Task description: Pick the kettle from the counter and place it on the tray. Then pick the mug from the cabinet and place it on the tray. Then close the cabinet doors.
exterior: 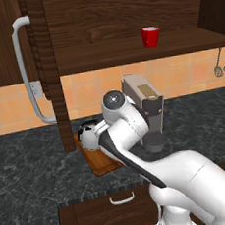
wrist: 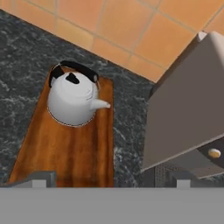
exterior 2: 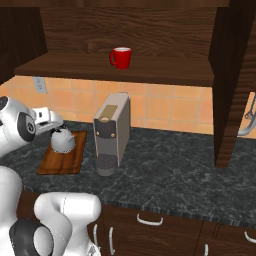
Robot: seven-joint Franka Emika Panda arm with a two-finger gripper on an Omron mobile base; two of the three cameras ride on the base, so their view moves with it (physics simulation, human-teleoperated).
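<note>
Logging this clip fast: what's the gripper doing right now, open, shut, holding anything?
Gripper: open, jaws spread wide and empty, above the tray; the kettle sits free on the tray.

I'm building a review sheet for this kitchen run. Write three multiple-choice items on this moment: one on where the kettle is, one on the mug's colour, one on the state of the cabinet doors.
1. Where does the kettle stand?
A. On the tray
B. On the cabinet shelf
C. On top of the coffee machine

2. What colour is the mug?
A. White
B. Red
C. Blue

3. How do the cabinet doors stand?
A. Both shut
B. Taken off
C. Open

Answers:
1. A, the hand view shows the kettle sitting on the far end of the wooden tray, beside the coffee machine.
2. B, both base views show a bright red mug on the shelf inside the cabinet.
3. C, the shelf and mug are in plain sight, with the doors swung out at either side.
</note>
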